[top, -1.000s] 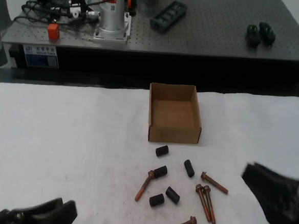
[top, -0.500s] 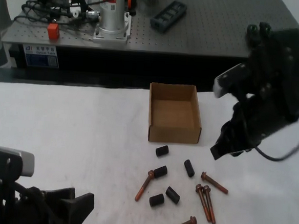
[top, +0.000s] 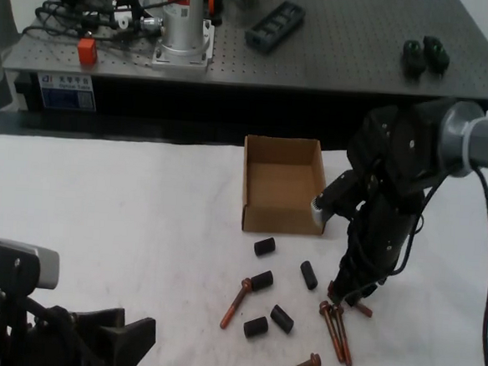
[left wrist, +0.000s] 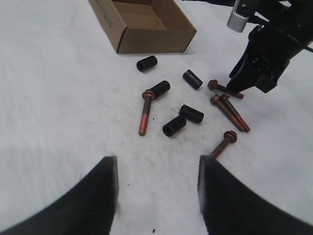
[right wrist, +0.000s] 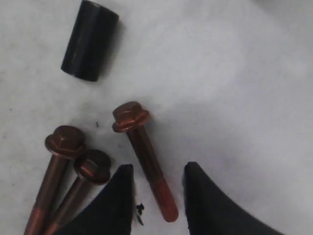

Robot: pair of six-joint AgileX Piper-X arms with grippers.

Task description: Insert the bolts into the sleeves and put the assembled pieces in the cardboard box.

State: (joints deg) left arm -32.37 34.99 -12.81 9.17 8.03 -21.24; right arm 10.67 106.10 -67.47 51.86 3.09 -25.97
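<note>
so the right pincer (right wrist: 157, 193) is open, straddling a copper bolt (right wrist: 143, 154) on the tabletop (top: 99, 223) just near-side of the cardboard box (top: 282, 219), nothing clamped, while the left pincer (left wrist: 156, 188) hangs open, empty, farther from that box

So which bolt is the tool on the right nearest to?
The single bolt, whose shank lies between the right tool's open fingers. It lies alone and is angled away from the side-by-side pair of bolts next to it.

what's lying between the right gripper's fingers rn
One bolt: in the right wrist view its shank lies on the white cloth between the right gripper's open fingers, head pointing away from them.
</note>
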